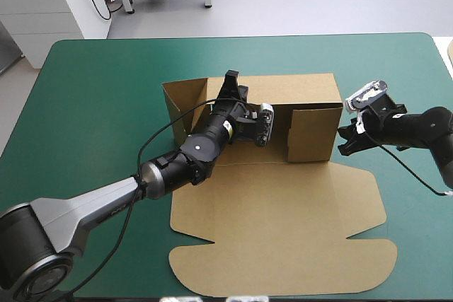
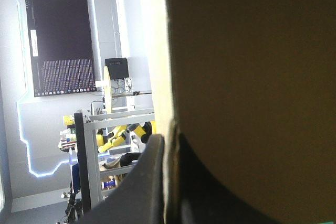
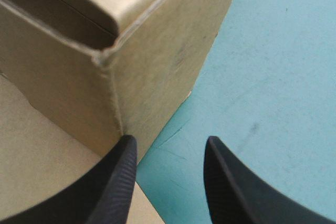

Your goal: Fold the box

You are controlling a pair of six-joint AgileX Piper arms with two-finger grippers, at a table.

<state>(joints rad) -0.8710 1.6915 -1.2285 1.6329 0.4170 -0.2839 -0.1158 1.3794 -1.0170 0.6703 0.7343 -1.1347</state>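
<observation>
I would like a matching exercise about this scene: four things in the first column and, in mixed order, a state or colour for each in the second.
Column one
1. left gripper
2. right gripper
3. lid
4. table cover

Column two
A. teal-green
B. jaws open, beside a corner of the box
C. lying flat on the table cover
D. jaws shut on a raised wall of the box

Pairs: 1-D, 2-B, 3-C, 4-A
</observation>
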